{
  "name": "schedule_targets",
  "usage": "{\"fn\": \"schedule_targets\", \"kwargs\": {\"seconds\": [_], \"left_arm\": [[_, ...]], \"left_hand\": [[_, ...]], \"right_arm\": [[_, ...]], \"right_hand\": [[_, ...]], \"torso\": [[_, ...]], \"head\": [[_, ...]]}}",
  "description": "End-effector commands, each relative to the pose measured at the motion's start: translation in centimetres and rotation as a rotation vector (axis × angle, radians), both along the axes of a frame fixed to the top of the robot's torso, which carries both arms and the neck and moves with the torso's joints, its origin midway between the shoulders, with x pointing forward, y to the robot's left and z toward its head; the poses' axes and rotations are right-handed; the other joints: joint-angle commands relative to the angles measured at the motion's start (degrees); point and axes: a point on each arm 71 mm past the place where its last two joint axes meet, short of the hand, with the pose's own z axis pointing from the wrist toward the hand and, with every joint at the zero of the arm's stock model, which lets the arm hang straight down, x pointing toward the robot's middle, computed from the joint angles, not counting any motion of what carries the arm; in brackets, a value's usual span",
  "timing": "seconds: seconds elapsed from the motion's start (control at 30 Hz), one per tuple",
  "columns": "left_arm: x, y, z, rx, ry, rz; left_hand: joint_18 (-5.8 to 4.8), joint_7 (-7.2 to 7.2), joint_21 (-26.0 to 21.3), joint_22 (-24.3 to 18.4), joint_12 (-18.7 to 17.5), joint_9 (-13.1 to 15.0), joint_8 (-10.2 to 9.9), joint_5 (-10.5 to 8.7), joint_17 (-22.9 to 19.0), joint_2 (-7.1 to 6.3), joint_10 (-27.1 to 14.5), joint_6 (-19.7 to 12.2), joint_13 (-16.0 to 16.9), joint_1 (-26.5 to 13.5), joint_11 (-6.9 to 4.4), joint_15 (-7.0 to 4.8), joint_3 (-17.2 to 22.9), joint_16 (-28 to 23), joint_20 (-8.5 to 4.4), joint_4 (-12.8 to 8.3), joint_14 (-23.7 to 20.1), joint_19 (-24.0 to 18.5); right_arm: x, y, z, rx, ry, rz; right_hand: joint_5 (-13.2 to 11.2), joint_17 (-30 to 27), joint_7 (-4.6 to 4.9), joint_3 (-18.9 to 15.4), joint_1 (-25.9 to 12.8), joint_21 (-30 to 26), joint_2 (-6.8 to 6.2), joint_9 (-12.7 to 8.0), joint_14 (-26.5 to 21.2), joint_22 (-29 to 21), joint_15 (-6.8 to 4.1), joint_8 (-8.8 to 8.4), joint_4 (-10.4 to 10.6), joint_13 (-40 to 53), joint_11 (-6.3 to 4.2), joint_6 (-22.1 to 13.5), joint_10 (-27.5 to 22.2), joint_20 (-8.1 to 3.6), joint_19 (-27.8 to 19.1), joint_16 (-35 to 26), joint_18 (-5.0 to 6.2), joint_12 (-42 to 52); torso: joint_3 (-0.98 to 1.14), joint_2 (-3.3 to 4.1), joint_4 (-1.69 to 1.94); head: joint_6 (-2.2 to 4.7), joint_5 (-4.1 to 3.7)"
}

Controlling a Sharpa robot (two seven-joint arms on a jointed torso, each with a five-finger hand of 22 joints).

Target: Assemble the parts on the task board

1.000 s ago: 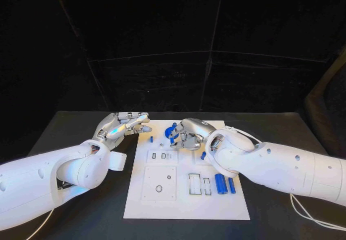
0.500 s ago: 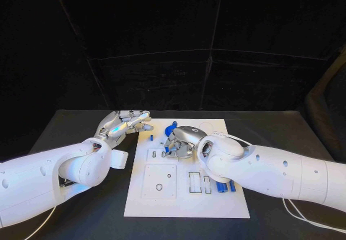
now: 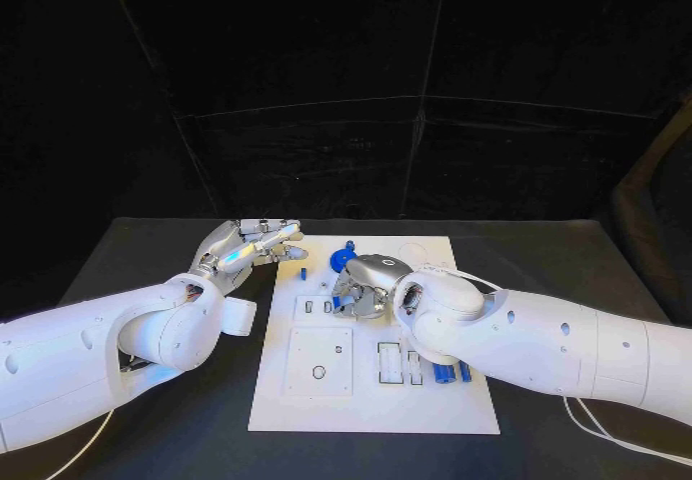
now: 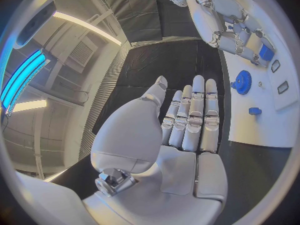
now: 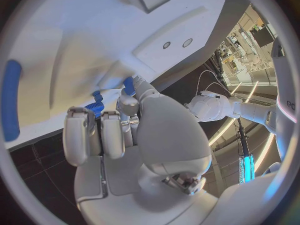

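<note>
Since a second earlier, right hand (image 3: pixel 366 288) had slid toward the board's (image 3: pixel 433 400) middle. Left wrist view: left hand (image 4: pixel 187 120), fingers straight and together, empty, beside the board's left edge, near the gear (image 4: pixel 242 79). Right wrist view: fingers curled over a part (image 5: pixel 95 108), probably seating it; pressing down likely came next.

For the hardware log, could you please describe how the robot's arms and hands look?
Both arms are bulky, glossy white shells with small dark round holes. A thin white cable runs along the right arm. The left robot hand and right robot hand are silver, with segmented metallic fingers and pale smooth palms.
</note>
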Motion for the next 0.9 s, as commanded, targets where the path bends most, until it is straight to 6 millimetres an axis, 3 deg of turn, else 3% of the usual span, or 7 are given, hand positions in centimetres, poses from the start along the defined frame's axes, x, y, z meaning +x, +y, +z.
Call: {"fn": "schedule_targets", "kwargs": {"seconds": [0.03,0.27,0.4,0.57,0.9], "left_arm": [[0.0,-0.12,0.13,-0.008,-0.001,-0.013],[0.02,-0.11,0.12,-0.008,0.0,-0.013],[0.03,-0.1,0.11,-0.007,0.0,-0.013],[0.04,-0.08,0.1,-0.007,0.0,-0.012],[0.06,0.0,0.09,-0.006,0.001,-0.011]], "left_hand": [[0.4,0.2,-0.24,-0.09,-0.3,-0.03,-0.23,-0.25,0.08,0.55,0.2,0.23,-0.05,-0.11,0.3,0.13,-0.01,-0.17,0.03,-0.21,0.22,0.42],[0.4,0.2,-0.24,-0.09,-0.3,-0.03,-0.23,-0.25,0.08,0.55,0.2,0.23,-0.05,-0.11,0.3,0.13,-0.01,-0.17,0.03,-0.21,0.22,0.42],[0.4,0.22,-0.27,-0.09,-0.35,-0.03,-0.26,-0.25,0.1,0.55,0.2,0.24,-0.06,-0.11,0.31,0.14,0.0,-0.23,0.04,-0.26,0.21,0.41],[0.4,0.22,-0.27,-0.09,-0.35,-0.03,-0.26,-0.25,0.1,0.55,0.2,0.24,-0.06,-0.11,0.31,0.14,0.0,-0.23,0.04,-0.26,0.21,0.41],[0.4,0.22,-0.27,-0.09,-0.35,-0.03,-0.26,-0.25,0.1,0.55,0.2,0.24,-0.06,-0.11,0.31,0.14,0.0,-0.23,0.04,-0.26,0.21,0.41]], "right_arm": [[0.0,-0.05,-0.36,-0.041,0.006,0.004],[-0.02,-0.08,-0.55,-0.062,0.012,0.006],[-0.03,-0.13,-0.69,-0.079,0.023,0.009],[-0.09,-0.01,-0.76,-0.091,0.028,0.011],[-0.07,0.06,-0.66,-0.093,0.01,-0.006]], "right_hand": [[0.24,2.79,-0.5,0.3,-0.65,0.25,-0.3,0.01,3.64,4.95,-0.2,0.0,0.07,-0.24,0.05,0.75,-0.61,-0.2,-0.05,-0.25,-0.77,-0.57],[0.3,2.74,-0.44,0.32,-1.03,0.22,-0.72,-0.03,3.63,4.9,-0.18,-0.12,0.12,-0.5,0.1,0.65,-0.77,-0.19,-0.09,-0.3,-0.76,-0.94],[0.86,2.66,-0.24,0.15,-1.99,0.07,-1.84,-0.15,3.6,4.6,-0.07,-0.52,0.34,-2.16,0.25,0.17,-1.76,-0.13,-0.32,-0.38,-0.7,-3.12],[3.41,2.48,0.06,-0.3,-3.79,-0.1,-3.72,-0.23,3.55,4.32,0.16,-1.1,0.84,-3.51,0.52,-0.6,-2.34,0.08,-0.54,-0.56,-0.63,-4.91],[4.16,2.26,0.31,-0.6,-4.69,-0.24,-4.62,-0.33,3.5,4.09,0.33,-1.46,1.1,-4.83,0.73,-1.55,-3.01,0.22,-0.71,-0.73,-0.58,-6.58]], "torso": [[0.02,0.01,-0.02],[-0.01,-0.02,0.04],[-0.01,-0.02,0.0],[-0.03,-0.01,0.02],[-0.06,-0.05,0.07]], "head": [[-0.03,0.05],[-0.11,0.02],[-0.1,0.13],[-0.13,0.03],[-0.21,0.01]]}}
